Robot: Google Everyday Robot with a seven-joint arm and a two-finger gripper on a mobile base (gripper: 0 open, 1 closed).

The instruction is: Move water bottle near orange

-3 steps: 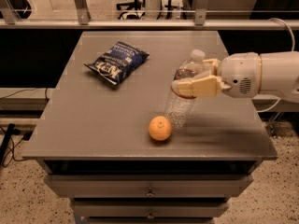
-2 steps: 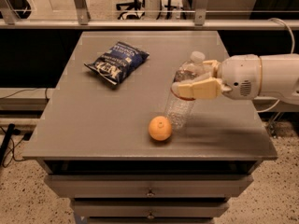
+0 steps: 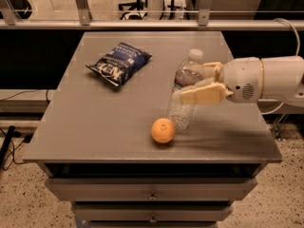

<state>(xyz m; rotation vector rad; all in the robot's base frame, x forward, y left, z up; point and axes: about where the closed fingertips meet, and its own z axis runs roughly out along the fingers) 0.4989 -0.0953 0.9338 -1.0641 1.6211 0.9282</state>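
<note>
Arm (image 3: 268,80) comes in from the right of the orange (image 3: 163,130), roughly level and held above the tabletop (image 3: 90,122). The white wrist housing is well right of the orange and further back.

Hand (image 3: 191,83) sits just up and right of the orange, pointing left. It is opening around the bottle (image 3: 188,74) at mid-body. The front finger (image 3: 204,95) crosses the near side of the bottle below the label, and the other finger shows behind it, near the label band.

The bottle leans, with its base down on the tabletop just right of the orange. Whether base and orange touch cannot be told. The white cap (image 3: 195,55) points up and away, behind and right of the orange.

The orange sits near the front edge of the tabletop, stem spot facing up.

A blue chip bag (image 3: 118,63) lies flat, well behind and left of the orange, apart from the bottle and hand.
</note>
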